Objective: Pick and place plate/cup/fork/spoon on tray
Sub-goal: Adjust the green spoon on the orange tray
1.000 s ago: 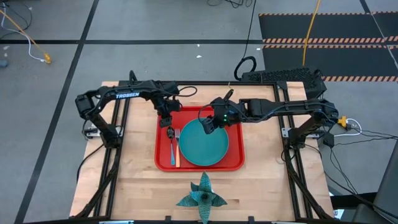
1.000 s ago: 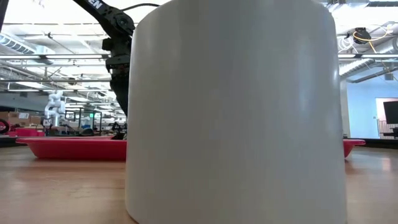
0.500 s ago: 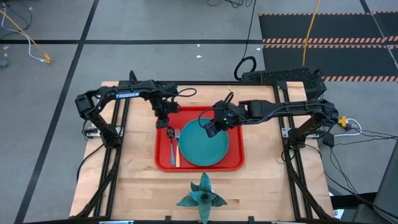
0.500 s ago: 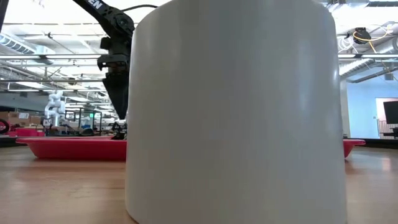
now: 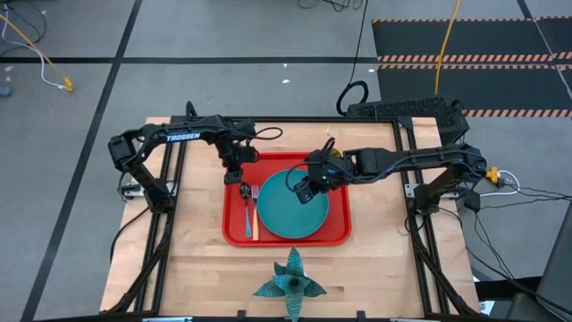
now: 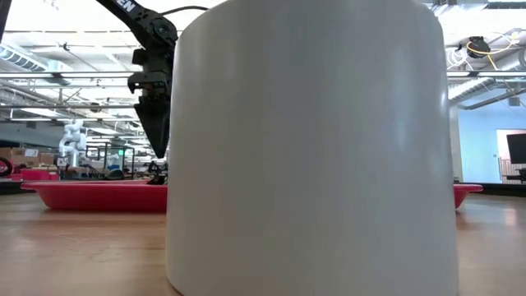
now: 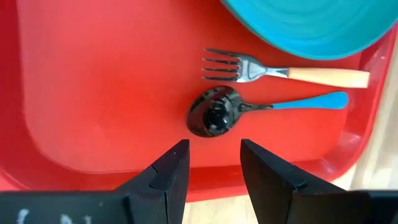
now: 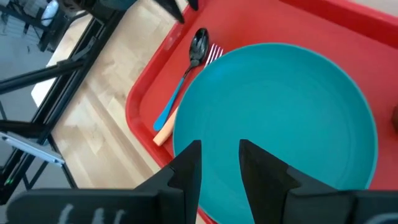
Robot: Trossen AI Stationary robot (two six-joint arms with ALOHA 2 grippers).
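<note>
Wooden surface (image 5: 188, 259) carries the red tray (image 5: 234, 228), with the teal plate (image 5: 290, 215) lying on the tray toward its right side, the fork (image 5: 255, 215) just left of the plate and the spoon (image 5: 247, 210) beside the fork near the tray's left rim; cup not visible. Left tool (image 7: 212, 163) hangs over the tray just above the spoon bowl, fingers spread, holding nothing. Right tool (image 8: 219, 163) hovers over the plate's far part, fingers apart, empty; a teal star-shaped object (image 5: 290, 279) sits on the surface in front of the tray
</note>
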